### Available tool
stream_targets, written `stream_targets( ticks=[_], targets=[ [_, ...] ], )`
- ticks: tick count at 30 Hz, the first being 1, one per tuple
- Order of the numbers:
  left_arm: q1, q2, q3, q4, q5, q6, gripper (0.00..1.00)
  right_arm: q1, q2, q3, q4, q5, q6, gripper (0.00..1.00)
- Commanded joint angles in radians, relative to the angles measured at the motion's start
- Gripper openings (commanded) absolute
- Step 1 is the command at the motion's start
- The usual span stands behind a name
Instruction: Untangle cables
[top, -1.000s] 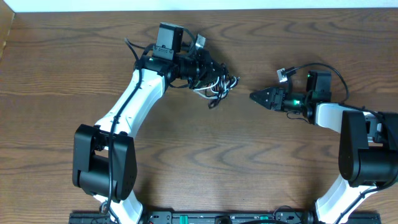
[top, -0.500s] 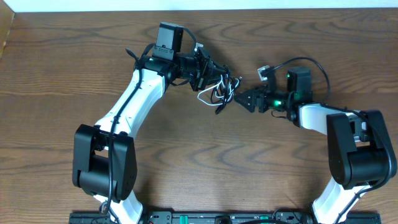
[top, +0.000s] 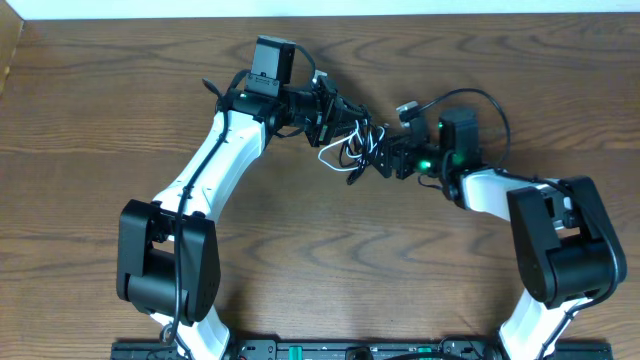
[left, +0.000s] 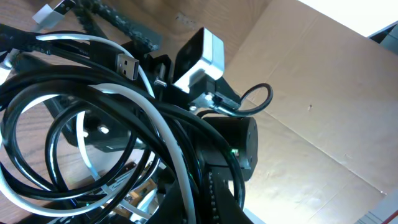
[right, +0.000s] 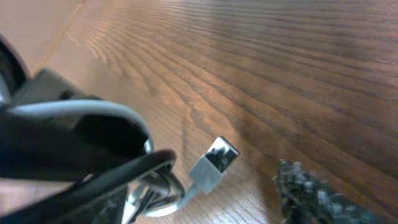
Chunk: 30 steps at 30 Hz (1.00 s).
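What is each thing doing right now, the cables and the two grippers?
cables, tangled in one bunch of black and white loops
left gripper, shut on the cables
right gripper, at the bunch, open
silver plug, unplugged, sticking out of the bunch

Overhead looks straight down on the brown wooden table (top: 100, 150); both wrist views press close against the tangled black-and-white cables (top: 352, 148).

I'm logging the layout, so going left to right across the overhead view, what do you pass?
Left arm's base joint → left wrist camera → cables → right end effector → right arm's base joint.
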Motion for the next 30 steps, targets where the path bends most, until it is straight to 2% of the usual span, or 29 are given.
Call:
stream_targets(
  ticks=[1, 4, 6, 11, 18, 20, 30],
  targets=[
    [0.000, 0.011, -0.003, 0.006, 0.024, -0.016, 0.07, 0.022, 0.003, -0.003, 0.010, 0.139, 0.002, 0.55],
    [0.000, 0.011, -0.003, 0.006, 0.023, -0.016, 0.08, 0.036, 0.003, -0.003, 0.026, 0.169, 0.002, 0.17],
    [0.000, 0.011, -0.003, 0.006, 0.017, -0.016, 0.07, 0.042, 0.003, -0.003, 0.027, 0.167, 0.001, 0.01],
    [0.001, 0.011, -0.003, 0.066, -0.039, 0.006, 0.08, 0.034, 0.003, -0.003, -0.030, 0.064, 0.002, 0.01],
    [0.018, 0.011, -0.003, 0.090, -0.234, 0.252, 0.08, -0.024, 0.003, -0.003, -0.122, -0.315, 0.072, 0.01],
    [0.024, 0.011, -0.003, 0.090, -0.270, 0.290, 0.08, -0.044, 0.003, -0.003, -0.153, -0.380, 0.074, 0.01],
    [0.064, 0.011, -0.003, 0.080, -0.315, 0.385, 0.08, -0.101, 0.003, -0.003, -0.432, -0.399, 0.072, 0.01]
  ],
)
